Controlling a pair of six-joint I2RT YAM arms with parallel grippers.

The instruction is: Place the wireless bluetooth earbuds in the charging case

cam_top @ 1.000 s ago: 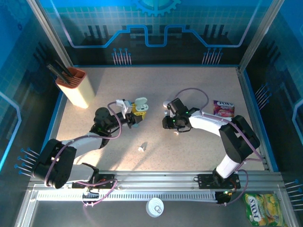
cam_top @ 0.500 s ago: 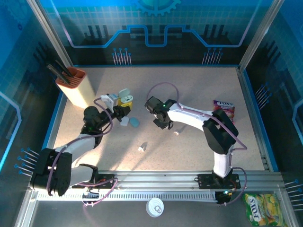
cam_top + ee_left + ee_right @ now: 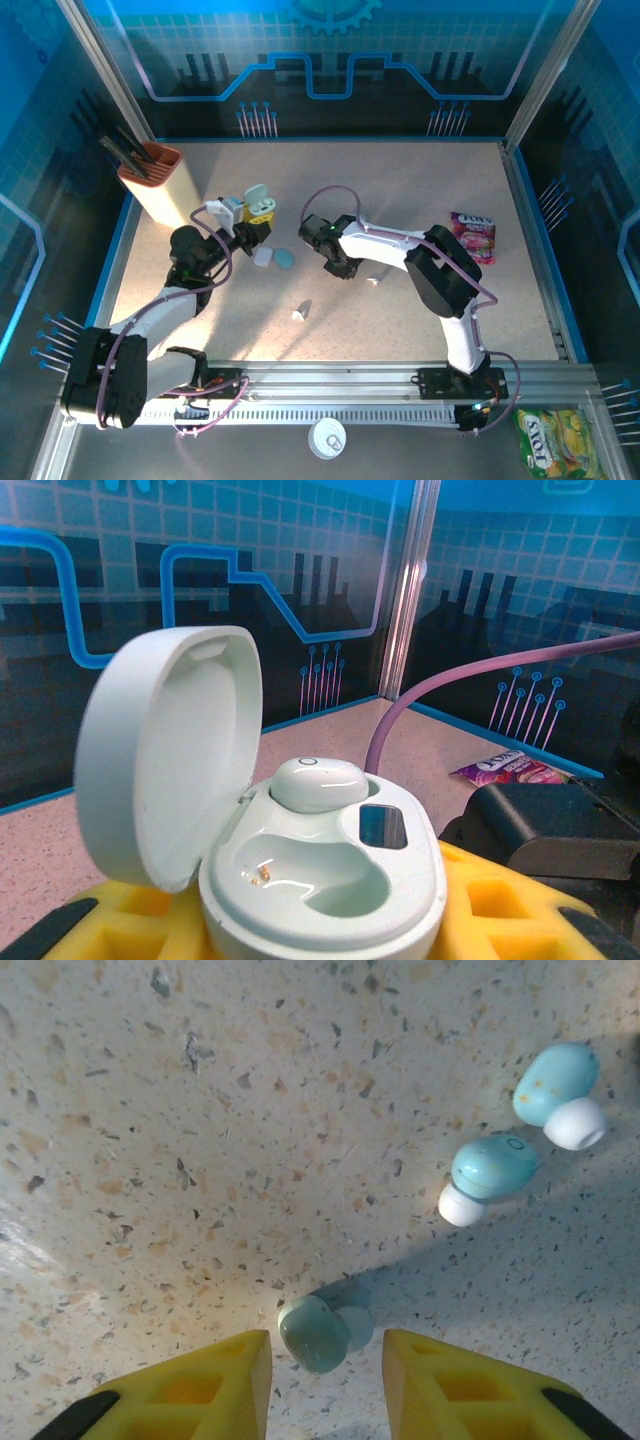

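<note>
Lying on the speckled surface (image 3: 150,1160), a pale green earbud (image 3: 315,1333) sits between the yellow fingers (image 3: 200,1380) of the right tool (image 3: 325,1352), which is only partly open and grips nothing. Two blue earbuds (image 3: 495,1167) lie apart from it, further out to its right. The left tool (image 3: 320,925) is clamped on the charging case (image 3: 330,880), whose lid (image 3: 170,750) is open, with a white earbud (image 3: 318,783) seated inside.
</note>
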